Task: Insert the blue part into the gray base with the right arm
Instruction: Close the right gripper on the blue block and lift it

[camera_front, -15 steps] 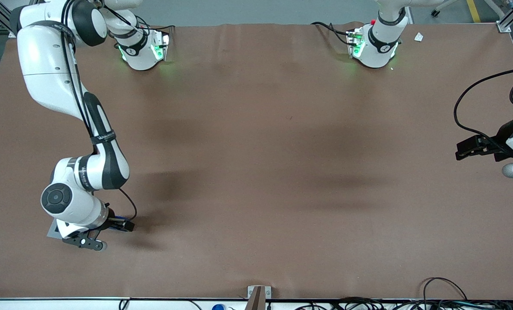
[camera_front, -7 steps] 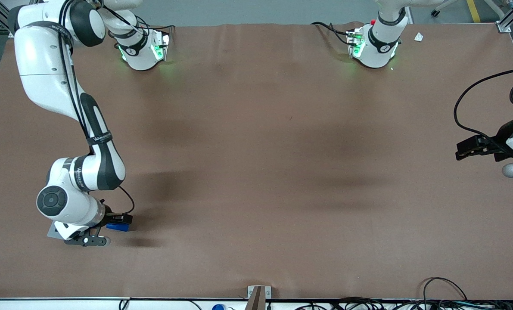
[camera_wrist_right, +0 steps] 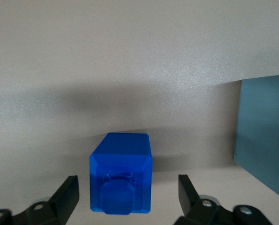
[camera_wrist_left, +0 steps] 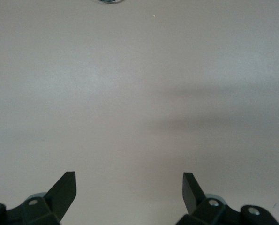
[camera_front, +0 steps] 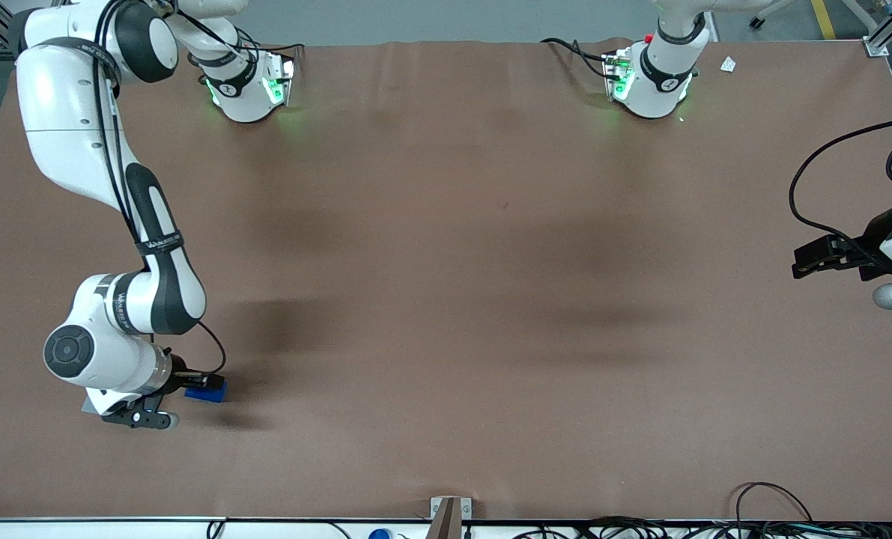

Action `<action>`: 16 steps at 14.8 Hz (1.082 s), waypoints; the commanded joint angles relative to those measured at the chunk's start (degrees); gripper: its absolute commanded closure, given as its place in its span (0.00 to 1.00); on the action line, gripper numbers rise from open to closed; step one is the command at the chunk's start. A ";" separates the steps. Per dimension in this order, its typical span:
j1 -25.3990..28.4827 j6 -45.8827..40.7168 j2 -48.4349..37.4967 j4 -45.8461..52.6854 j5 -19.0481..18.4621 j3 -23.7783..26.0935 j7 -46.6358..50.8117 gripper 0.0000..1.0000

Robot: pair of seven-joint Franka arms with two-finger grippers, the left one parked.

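The blue part (camera_front: 208, 391) lies on the brown table near the working arm's end, close to the front camera. In the right wrist view the blue part (camera_wrist_right: 121, 180) sits between the two black fingertips, with bare table showing on both sides of it. The gripper (camera_wrist_right: 127, 185) is open and touches nothing. In the front view the gripper (camera_front: 189, 380) is mostly covered by the arm's wrist. Of the gray base only a corner (camera_front: 87, 405) peeks out under the wrist. One side of the gray base (camera_wrist_right: 266, 136) shows beside the blue part, apart from it.
The right arm's elbow and forearm (camera_front: 153, 247) reach over the table above the parts. Both arm bases (camera_front: 247, 90) stand at the table edge farthest from the front camera. Cables (camera_front: 775, 516) lie along the near edge toward the parked arm's end.
The right arm's wrist has shifted toward the working arm's end of the table, uncovering more of the blue part. The blue part itself has stayed in place.
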 commanded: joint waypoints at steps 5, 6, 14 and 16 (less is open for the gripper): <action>0.58 -0.30 -0.87 -0.65 0.85 0.66 0.11 0.31; 0.50 -0.21 -0.87 -0.65 0.77 0.66 0.03 0.35; -0.12 -0.21 -0.87 -0.74 -0.02 0.57 -6.03 0.93; -0.38 -0.30 -0.87 -0.65 -0.03 0.57 -11.28 0.98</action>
